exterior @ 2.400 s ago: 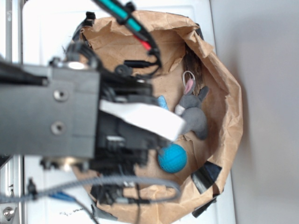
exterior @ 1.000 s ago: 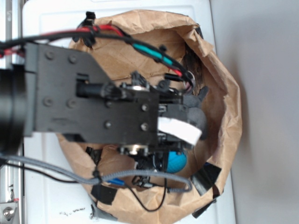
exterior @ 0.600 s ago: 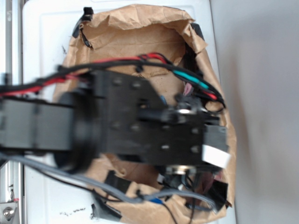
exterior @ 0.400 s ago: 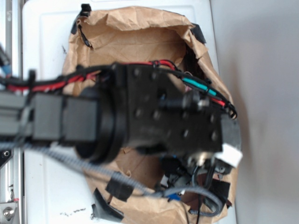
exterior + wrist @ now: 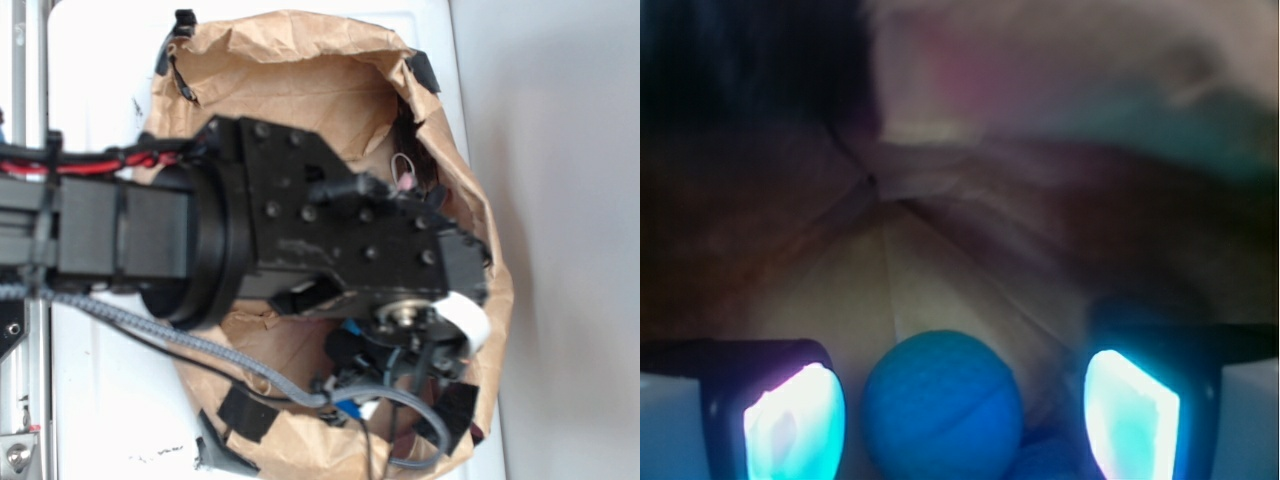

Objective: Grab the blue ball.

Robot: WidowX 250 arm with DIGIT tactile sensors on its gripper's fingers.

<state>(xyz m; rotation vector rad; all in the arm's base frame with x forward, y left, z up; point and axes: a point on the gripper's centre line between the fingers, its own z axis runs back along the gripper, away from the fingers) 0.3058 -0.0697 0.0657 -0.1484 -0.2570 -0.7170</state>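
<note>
Taking the small round teal-blue rubbery ball (image 5: 942,405) as my landmark and reading the wrist view left to right: my left finger pad (image 5: 795,420) glows pale just to the left of the ball, with only a thin dark sliver between them. Then comes the ball itself, faint grooves on its matte skin, sitting low in the view on the creased floor of the brown paper bag (image 5: 940,270). To the right of the ball there is a wider stretch of paper and shadow before my right finger pad (image 5: 1130,415). So my gripper (image 5: 962,418) stands spread, holding nothing, and the ball lies between the pads but off centre, nearer the left one. A small patch of lighter blue peeks out at the ball's lower right; I cannot tell what it is.

That offset is what I judge the coming move turns on: the ball is already inside my span, straight ahead and low, so closing should catch it, though the left pad would meet it first and might nudge it rightward. Being round, it has no long axis to line up with.

From the exterior view, my black arm (image 5: 300,240) covers the bag's inside and hides the ball entirely.
</note>
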